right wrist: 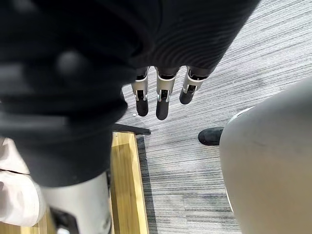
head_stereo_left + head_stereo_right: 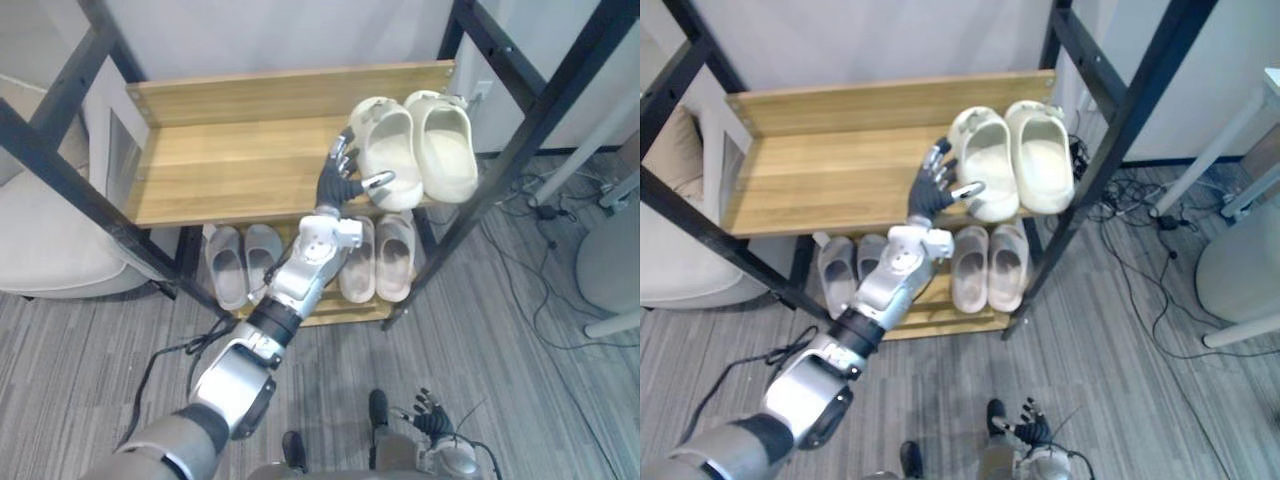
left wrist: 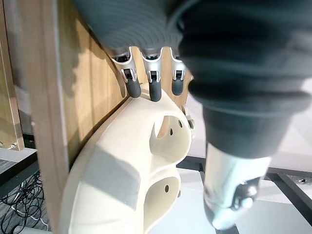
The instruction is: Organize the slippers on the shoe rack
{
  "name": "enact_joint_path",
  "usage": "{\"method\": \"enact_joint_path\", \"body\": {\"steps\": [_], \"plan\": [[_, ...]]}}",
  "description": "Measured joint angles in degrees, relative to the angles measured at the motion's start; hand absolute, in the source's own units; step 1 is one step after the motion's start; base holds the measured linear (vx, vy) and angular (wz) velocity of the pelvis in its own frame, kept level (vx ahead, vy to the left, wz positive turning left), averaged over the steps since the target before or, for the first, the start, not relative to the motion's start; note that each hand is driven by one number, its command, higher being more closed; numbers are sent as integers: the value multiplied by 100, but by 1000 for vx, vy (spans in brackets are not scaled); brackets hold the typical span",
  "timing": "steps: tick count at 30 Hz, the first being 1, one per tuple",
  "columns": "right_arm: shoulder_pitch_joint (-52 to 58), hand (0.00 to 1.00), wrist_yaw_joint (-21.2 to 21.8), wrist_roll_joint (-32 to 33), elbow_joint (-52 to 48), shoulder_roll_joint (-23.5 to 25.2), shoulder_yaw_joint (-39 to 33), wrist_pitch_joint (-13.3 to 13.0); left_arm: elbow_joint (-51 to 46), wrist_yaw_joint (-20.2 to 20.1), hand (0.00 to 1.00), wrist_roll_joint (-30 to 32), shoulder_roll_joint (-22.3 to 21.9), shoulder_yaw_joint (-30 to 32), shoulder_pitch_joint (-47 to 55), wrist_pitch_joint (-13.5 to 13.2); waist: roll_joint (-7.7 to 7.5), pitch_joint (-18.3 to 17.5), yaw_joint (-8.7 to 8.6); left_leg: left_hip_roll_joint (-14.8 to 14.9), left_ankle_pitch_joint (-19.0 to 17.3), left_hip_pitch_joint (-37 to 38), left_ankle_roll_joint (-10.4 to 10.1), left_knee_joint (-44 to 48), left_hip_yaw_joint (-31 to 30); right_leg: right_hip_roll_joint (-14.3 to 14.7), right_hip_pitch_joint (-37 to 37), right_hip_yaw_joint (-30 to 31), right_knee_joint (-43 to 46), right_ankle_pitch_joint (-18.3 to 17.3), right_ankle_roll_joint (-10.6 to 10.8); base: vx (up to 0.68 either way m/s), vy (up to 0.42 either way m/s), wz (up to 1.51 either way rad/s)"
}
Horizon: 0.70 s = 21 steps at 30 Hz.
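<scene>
Two cream clogs stand side by side at the right end of the wooden upper shelf [image 2: 230, 160]: a left clog [image 2: 385, 150] and a right clog [image 2: 445, 145]. My left hand [image 2: 340, 180] is open at the left clog's near left side. Its straight fingers [image 3: 155, 90] touch the clog's side [image 3: 122, 170], and the thumb [image 3: 226, 195] reaches across the heel without closing on it. On the lower shelf [image 2: 330, 310] lie a grey pair of slippers [image 2: 243, 262] and a beige pair [image 2: 380, 258]. My right hand [image 2: 430, 412] hangs open low by the floor, fingers [image 1: 162, 105] straight.
Black slanted frame posts [image 2: 540, 120] flank the rack on both sides. A pale cushioned seat [image 2: 50, 240] sits at the left. Cables [image 2: 530, 200] trail over the grey carpet at the right, beside a round white base [image 2: 610, 260]. The upper shelf's left half is bare wood.
</scene>
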Motion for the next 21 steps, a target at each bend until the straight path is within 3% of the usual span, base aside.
{"method": "enact_joint_path", "body": {"steps": [7, 17, 21], "plan": [[93, 0, -3, 1, -147, 27, -58, -14, -147, -42, 0, 19, 64, 65, 9, 71, 4, 1, 19, 6, 4, -5, 0, 27, -79, -2, 49, -143, 0, -4, 4, 1, -13, 6], [34, 0, -5, 8, 44, 52, -114, 34, -2108, -425, 0, -3, 238, 14, 974, -12, 38, -34, 133, -57, 74, 1, 47, 55, -541, -116, 319, -543, 3, -73, 69, -10, -12, 23], [-4, 0, -7, 9, 175, 3, -125, 89, -3059, -744, 0, -220, 426, -403, 1634, -53, 71, -74, 325, -107, 106, -11, 76, 55, -665, -174, 383, -656, 3, -85, 85, -9, 5, 19]]}}
